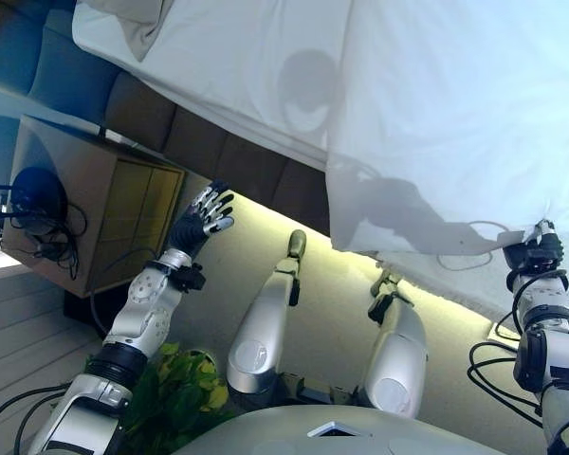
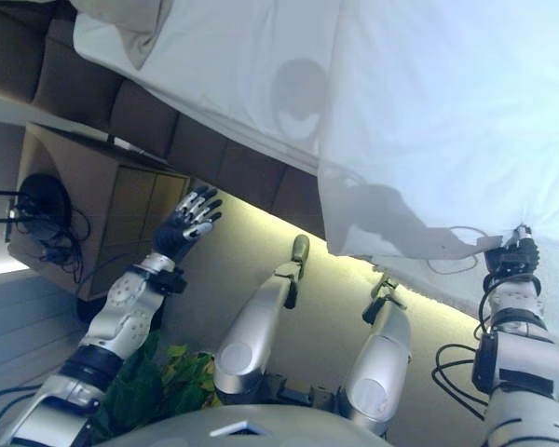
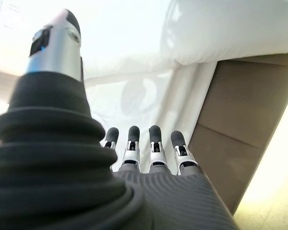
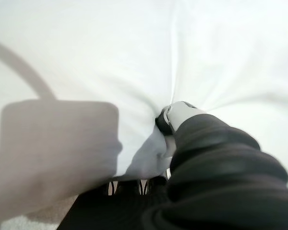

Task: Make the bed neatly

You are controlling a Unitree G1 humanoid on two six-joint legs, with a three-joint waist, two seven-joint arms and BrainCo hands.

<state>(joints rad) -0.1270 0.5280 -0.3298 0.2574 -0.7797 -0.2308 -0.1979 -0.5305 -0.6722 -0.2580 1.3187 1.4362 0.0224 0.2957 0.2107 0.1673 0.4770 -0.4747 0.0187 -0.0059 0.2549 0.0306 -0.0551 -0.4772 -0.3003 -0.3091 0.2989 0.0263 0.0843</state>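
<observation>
white duvet [image 1: 455, 114] covers the bed, its edge hanging over the brown bed frame [image 1: 218, 156]. my right hand [image 1: 536, 248] is pinched on that edge; thumb and fingers bunch the cloth. my left hand [image 1: 201, 220] is free, fingers spread, near the nightstand [image 1: 104, 204]. risk: a one-sided pull skews the duvet, or the thin pinch slips.

Left hand [image 1: 201, 223] raised, fingers [image 3: 156, 146] straight and spread, right hand [image 1: 539, 248] extended forward, fingers curled tight
</observation>
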